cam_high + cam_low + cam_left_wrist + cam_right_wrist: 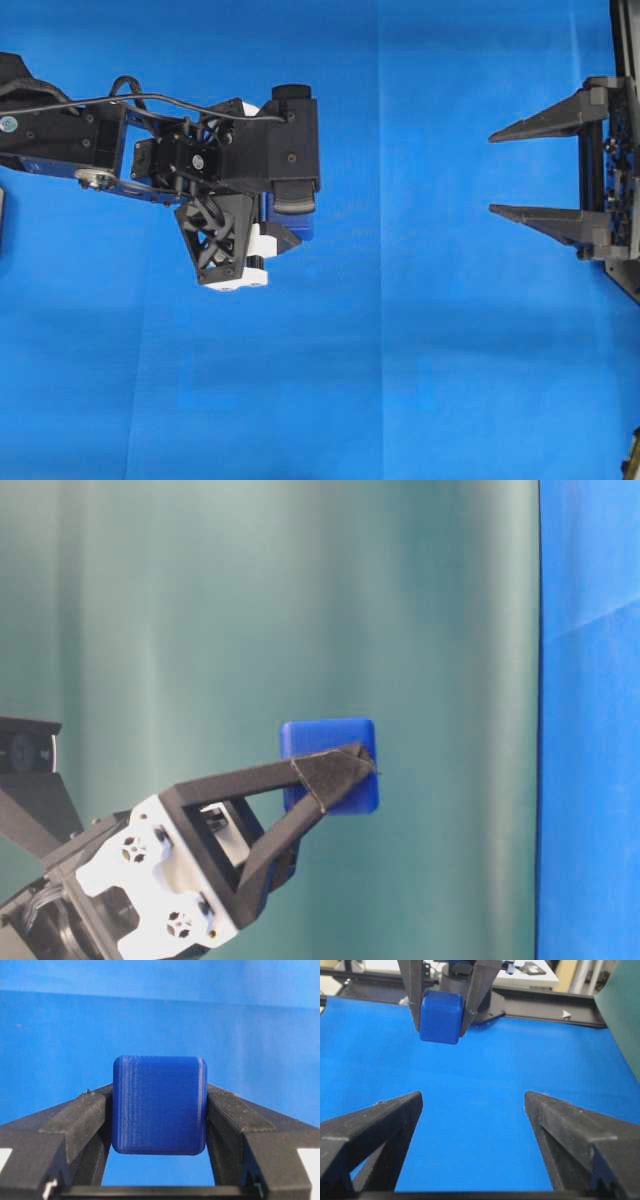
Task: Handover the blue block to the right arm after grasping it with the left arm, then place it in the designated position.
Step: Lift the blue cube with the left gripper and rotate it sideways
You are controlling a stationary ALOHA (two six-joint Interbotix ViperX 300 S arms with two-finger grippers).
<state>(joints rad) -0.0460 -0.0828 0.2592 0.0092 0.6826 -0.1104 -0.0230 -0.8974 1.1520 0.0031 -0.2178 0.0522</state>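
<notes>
The blue block (160, 1105), a dark royal-blue cube with rounded edges, is clamped between the two black fingers of my left gripper (160, 1094), which is shut on its side faces. In the table-level view the block (330, 765) is held off the cloth. From overhead only a sliver of the block (300, 228) shows under the left wrist. My right gripper (492, 172) stands open at the right edge, its fingers pointing left, well apart from the block. In the right wrist view the block (440, 1016) hangs ahead and to the left of the open right gripper (472, 1097).
Blue cloth (400, 360) covers the table. A black frame rail (545, 1007) runs along its far edge in the right wrist view. A green backdrop (250, 600) fills the table-level view.
</notes>
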